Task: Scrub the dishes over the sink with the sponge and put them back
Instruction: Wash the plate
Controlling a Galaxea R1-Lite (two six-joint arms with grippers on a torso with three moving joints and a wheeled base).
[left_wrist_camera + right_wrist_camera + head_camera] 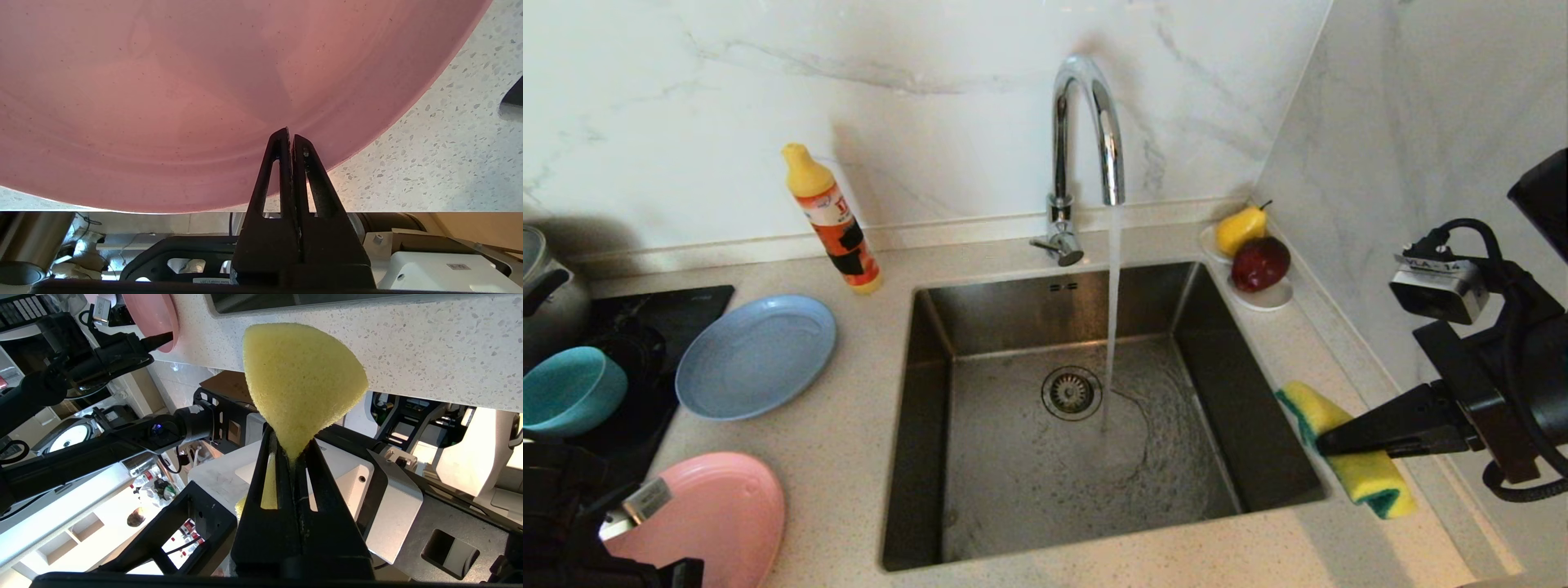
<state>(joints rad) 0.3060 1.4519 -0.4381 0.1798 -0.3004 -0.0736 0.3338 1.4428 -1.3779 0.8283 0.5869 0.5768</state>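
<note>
Speckled pale stone countertop (pixel 849 408) runs under a marble backsplash, with the sink (pixel 931 425) set in its middle and water running from the tap (pixel 1086 122) onto the basin floor near the drain, presumably so the scrubbing can be done wet.

The right gripper (pixel 1327 445) reaches in from three o'clock and is clamped tight on the sponge (pixel 1372 482), which hangs at the basin's right-hand edge. Pinched across its middle, the sponge bows out either side of the jaws; its long axis runs from about ten o'clock to four o'clock, yellow face up and green scouring layer along the edge.

At seven o'clock the left gripper (pixel 291 136) sits closed at the near rim of the salmon-pink plate (pixel 727 506). Its fingertips are pressed together, and whether the thin rim is caught between them is hard to tell from this angle. That plate lies flat on the counter.

Still on the counter at nine o'clock lie the grey-blue plate (pixel 756 355) and, beyond it, the teal bowl (pixel 568 392), waiting their turn.
</note>
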